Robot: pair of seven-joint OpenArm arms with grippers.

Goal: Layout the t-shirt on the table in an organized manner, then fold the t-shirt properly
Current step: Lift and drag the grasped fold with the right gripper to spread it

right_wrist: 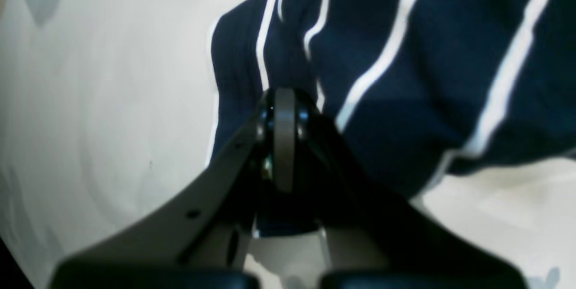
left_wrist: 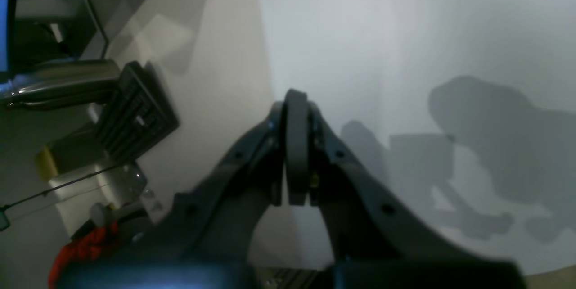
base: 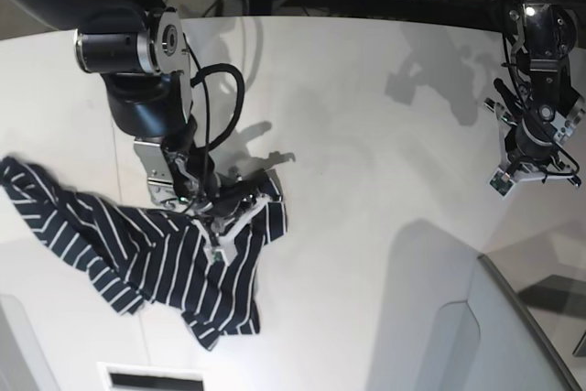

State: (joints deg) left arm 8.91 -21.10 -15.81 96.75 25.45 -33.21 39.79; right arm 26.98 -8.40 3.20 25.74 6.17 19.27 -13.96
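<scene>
Table (base: 366,180): wide, white, mostly bare. T-shirt (base: 146,254): crumpled in heap at base view's left, one part trailing toward left edge. Right gripper (right_wrist: 284,100): jaws together, pinching fold of t-shirt. Left gripper (left_wrist: 296,100): fingers pressed together, holding nothing, far from t-shirt.

The t-shirt (right_wrist: 405,77) runs off the right wrist view's top and right edges; in the base view the right arm (base: 146,70) hides its far part.
</scene>
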